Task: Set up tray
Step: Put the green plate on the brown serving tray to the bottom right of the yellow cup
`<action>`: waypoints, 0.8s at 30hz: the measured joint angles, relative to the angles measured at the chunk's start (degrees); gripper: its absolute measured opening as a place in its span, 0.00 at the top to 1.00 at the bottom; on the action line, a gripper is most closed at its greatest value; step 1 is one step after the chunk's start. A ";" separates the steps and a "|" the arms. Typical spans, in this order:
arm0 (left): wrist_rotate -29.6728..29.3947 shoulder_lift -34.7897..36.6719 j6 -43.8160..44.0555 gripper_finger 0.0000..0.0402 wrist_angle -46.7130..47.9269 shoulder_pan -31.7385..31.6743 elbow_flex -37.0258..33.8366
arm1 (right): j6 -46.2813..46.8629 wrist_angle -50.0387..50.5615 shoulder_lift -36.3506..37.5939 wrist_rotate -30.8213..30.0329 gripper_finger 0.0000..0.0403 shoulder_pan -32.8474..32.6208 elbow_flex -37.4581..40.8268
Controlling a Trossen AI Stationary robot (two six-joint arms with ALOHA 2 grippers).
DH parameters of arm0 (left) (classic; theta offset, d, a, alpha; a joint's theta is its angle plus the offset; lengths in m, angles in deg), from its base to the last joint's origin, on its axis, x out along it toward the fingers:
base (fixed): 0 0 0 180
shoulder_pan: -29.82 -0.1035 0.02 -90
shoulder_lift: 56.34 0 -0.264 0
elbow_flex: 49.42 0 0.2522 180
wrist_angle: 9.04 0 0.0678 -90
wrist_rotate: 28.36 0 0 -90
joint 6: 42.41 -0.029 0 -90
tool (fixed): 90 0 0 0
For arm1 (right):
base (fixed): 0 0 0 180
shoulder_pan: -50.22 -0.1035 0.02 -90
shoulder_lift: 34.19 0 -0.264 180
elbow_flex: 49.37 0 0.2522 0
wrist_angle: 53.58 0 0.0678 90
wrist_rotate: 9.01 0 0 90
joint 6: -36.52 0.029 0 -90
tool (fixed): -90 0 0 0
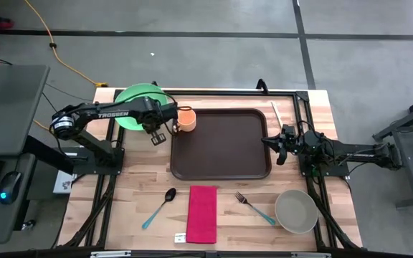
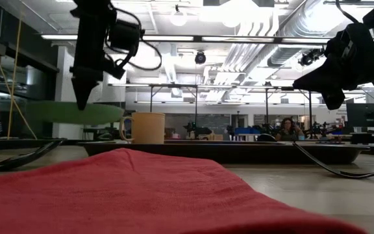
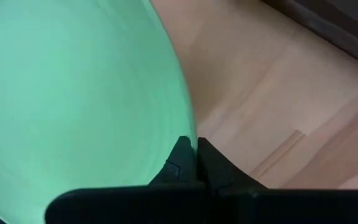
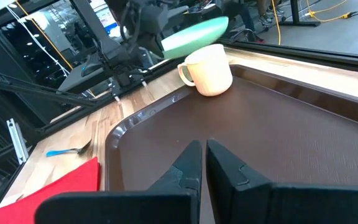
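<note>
The tray (image 1: 221,147) is taken as the landmark. Beyond its far left corner the green plate (image 1: 136,100) is held off the table, pinched at its rim by the left gripper (image 1: 156,135), whose fingers are closed together on the plate's edge; in the left wrist view the rim disappears between the two dark fingertips (image 3: 182,158). The plate hangs level in the low view, clear of the wood.

The step in hand is judged to be carrying the plate onto the tray. It would be done well if the plate were kept level, lifted over the raised rim rather than dragged across it, and steered clear of the cup (image 1: 185,119), which stands in the tray's far left corner. A spot in the open middle would be best, with release only once the plate rests flat.

The tray is seen as a large dark brown rectangle with rounded corners and a low raised rim, lying flat at the middle of the table, its floor lightly textured and bare except for the cup.

At the tray's right edge the right gripper (image 1: 278,145) waits, its fingers shut on nothing, hovering over the rim. Near the tray's front edge lie the spoon (image 1: 160,206), red napkin (image 1: 201,213), fork (image 1: 255,208) and bowl (image 1: 296,211).
</note>
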 joint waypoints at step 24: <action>-2.70 0.09 -2.03 0.97 20.74 2.01 33.00 | 9.56 -0.13 0.00 -1.36 1.00 0.02 0.00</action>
